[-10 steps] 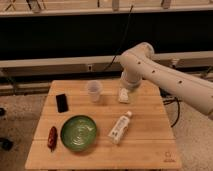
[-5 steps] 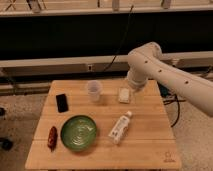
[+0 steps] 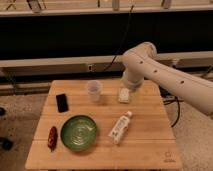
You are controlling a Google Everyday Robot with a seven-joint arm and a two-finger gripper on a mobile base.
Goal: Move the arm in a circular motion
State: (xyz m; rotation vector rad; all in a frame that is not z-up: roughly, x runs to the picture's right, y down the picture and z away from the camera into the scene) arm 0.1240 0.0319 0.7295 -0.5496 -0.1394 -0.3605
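The arm [image 3: 150, 67] bends down beside the cup [image 3: 93, 90]. Its gripper [image 3: 126, 91] hangs near the cup; open or closed, I cannot tell.

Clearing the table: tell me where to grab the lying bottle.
Grip the bottle across its middle, from above: it lies flat, cap toward the back. The pincer hangs just behind it, right of the cup.

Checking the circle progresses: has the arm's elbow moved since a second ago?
No: the arm's elbow is about where it was; the gripper hangs over the table, right of that cup.
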